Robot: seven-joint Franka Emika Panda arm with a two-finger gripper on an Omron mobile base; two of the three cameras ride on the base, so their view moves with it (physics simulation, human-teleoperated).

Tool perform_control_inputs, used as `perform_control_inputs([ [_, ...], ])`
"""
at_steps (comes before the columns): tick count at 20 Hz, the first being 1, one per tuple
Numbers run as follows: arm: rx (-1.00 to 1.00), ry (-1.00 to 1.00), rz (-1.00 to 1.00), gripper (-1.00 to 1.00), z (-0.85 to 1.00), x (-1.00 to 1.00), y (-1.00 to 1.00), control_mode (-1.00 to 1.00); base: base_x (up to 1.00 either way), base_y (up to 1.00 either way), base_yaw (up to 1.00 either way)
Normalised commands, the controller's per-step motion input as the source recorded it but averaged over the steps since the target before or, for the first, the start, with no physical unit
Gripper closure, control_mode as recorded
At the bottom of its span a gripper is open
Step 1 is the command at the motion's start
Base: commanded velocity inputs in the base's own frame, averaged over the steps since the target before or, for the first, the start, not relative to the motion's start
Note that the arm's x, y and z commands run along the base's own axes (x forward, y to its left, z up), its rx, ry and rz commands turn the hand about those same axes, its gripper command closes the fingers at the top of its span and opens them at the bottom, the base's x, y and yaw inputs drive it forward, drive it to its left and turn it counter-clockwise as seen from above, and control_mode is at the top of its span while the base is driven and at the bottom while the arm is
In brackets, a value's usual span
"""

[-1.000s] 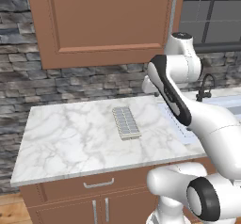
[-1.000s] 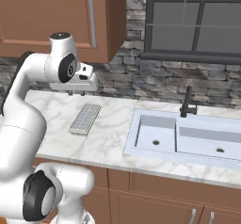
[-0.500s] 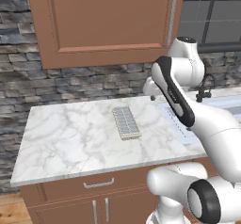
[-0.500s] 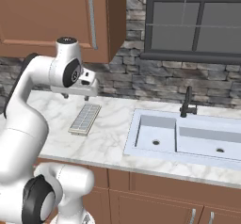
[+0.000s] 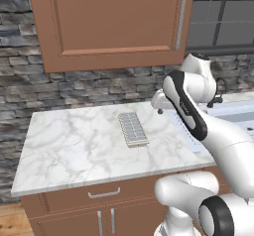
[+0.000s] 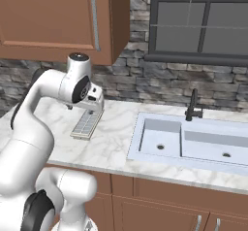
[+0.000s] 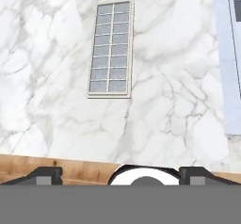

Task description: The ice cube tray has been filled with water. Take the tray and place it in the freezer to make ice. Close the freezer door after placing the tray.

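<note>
So the ice cube tray (image 5: 132, 129) is lying flat on the marble counter (image 5: 69, 150), roughly mid-slab, well left of the sink (image 6: 189, 142). Makes sense, since it's full of water and has to stay level. My gripper (image 7: 120, 173) is hanging above it with nothing in it, jaws spread wide, pointing straight down so the tray sits dead ahead in the hand view. The arm is folded up high, elbow bent over the counter, with the hand near the tray's far end. I reckon the next step is a careful drop onto one long edge.
</note>
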Motion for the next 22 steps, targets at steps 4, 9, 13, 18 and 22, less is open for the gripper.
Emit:
perform_control_inputs([
  [4,0.01,0.0,-0.06,-1.0,-0.49,0.0,0.0,-1.0,0.0,0.0,0.0],
  [9,0.05,0.0,-0.05,-1.0,-0.42,0.01,0.0,-1.0,0.0,0.0,0.0],
  [13,0.06,-0.01,-0.06,-1.0,-0.36,0.0,0.11,-1.0,0.0,0.0,0.0],
  [18,0.05,0.0,-0.09,-1.0,-0.39,0.05,0.14,-1.0,0.0,0.0,0.0],
  [22,0.06,0.0,-0.1,-1.0,-0.36,0.17,0.07,-1.0,0.0,0.0,0.0],
])
